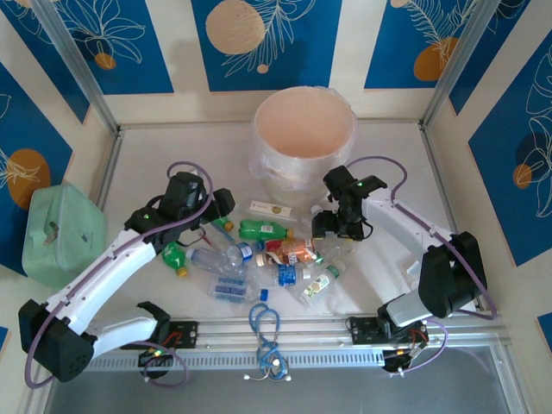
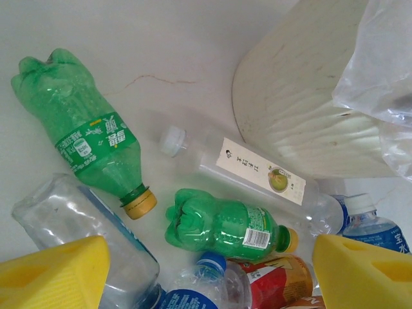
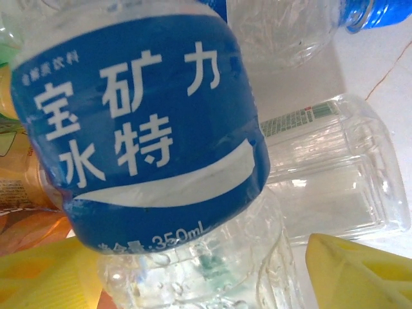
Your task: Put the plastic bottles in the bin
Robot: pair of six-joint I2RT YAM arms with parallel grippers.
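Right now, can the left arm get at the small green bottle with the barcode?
Probably yes: the left gripper, open, hangs above that green bottle; nothing covers it, though a red-labelled bottle lies close beside.

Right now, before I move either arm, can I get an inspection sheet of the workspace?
Surface: white table, with a thin hairline mark near the bin.
Job's things: plastic bottles lie in a heap between the arms; bin stands upright behind them, bag-lined, no bottle seen inside.
Clutter: mint-green box at the left edge.
Grippers: left gripper open at the heap's left side; right gripper open above the heap's right side.
Cables: purple cables loop over both arms; blue cable loop at the near rail.
Surroundings: blue-and-cream wall panels.
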